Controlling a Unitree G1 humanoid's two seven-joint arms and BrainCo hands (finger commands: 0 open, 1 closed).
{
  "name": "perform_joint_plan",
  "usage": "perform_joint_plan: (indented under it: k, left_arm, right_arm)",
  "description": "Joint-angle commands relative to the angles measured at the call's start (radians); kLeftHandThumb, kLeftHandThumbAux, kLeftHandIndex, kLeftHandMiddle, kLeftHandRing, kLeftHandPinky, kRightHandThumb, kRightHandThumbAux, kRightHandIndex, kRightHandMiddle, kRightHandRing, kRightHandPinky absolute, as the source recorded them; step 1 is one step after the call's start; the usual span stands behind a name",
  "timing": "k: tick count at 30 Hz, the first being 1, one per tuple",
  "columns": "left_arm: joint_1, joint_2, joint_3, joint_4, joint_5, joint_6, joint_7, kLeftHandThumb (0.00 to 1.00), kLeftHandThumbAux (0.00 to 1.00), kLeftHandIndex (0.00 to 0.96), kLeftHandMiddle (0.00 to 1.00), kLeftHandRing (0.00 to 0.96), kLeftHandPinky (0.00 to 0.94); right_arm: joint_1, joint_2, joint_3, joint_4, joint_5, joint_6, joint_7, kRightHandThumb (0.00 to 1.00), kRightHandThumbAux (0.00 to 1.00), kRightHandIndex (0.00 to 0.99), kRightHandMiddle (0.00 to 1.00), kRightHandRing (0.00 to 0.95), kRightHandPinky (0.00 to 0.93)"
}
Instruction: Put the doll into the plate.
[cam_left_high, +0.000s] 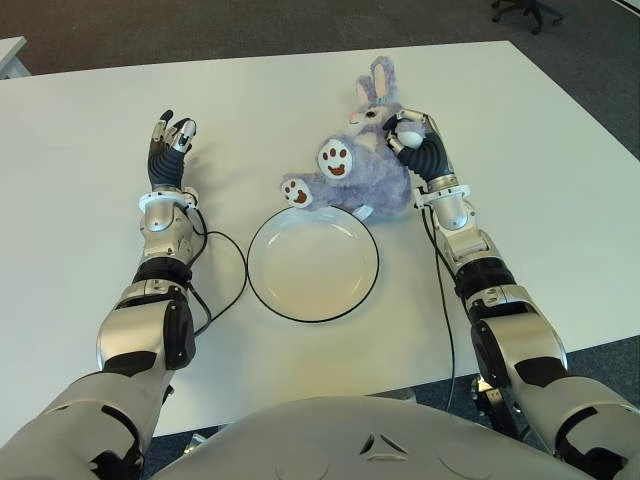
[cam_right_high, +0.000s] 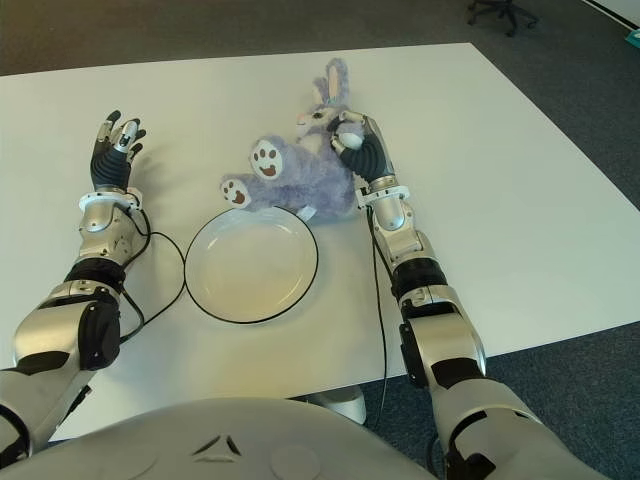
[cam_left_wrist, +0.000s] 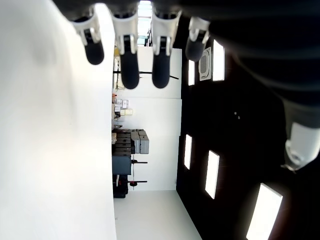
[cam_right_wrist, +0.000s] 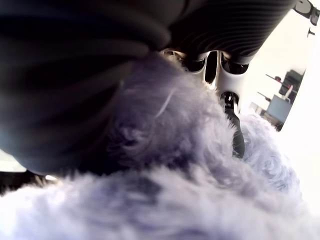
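Right hand (cam_left_high: 415, 138) closed around the doll (cam_left_high: 365, 165), fingers curled into the purple fur at the neck and upper body; right wrist view shows fur pressed against the palm and fingers (cam_right_wrist: 231, 107). Doll, a plush rabbit, faces left on the white tabletop (cam_left_high: 560, 200), ears pointing away from the robot, feet toward the plate (cam_left_high: 313, 264). One foot just beside the plate's far rim; doll not in the plate. Left hand (cam_left_high: 170, 145) shows to the left of the plate, well apart, fingers extended and loosely spread, holding nothing.
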Motion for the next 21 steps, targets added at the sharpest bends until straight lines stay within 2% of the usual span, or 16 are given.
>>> perform_joint_plan:
  k: [1, 9, 14, 21]
  left_arm:
    - [0.082, -0.031, -0.005, 0.048, 0.002, 0.043, 0.005, 0.000, 0.482, 0.070, 0.192, 0.183, 0.087]
    - [0.084, -0.033, -0.005, 0.046, 0.001, 0.044, 0.007, 0.000, 0.477, 0.067, 0.189, 0.182, 0.090]
    - [0.085, -0.034, -0.004, 0.045, 0.001, 0.043, 0.008, 0.000, 0.471, 0.062, 0.184, 0.180, 0.097]
    - [0.086, -0.034, -0.005, 0.045, 0.002, 0.042, 0.007, 0.000, 0.468, 0.058, 0.184, 0.179, 0.095]
  right_arm:
    - [0.003, 0.006, 0.009, 0.012, -0.006, 0.003, 0.010, 0.699, 0.715, 0.429, 0.703, 0.750, 0.793]
    - [0.007, 0.016, -0.005, 0.000, -0.004, 0.025, -0.019, 0.703, 0.713, 0.439, 0.822, 0.841, 0.848]
    - [0.011, 0.034, -0.028, -0.008, 0.015, 0.051, -0.042, 0.701, 0.714, 0.439, 0.849, 0.864, 0.842]
    - [0.015, 0.044, -0.037, -0.013, -0.004, 0.065, -0.096, 0.703, 0.714, 0.439, 0.855, 0.866, 0.840]
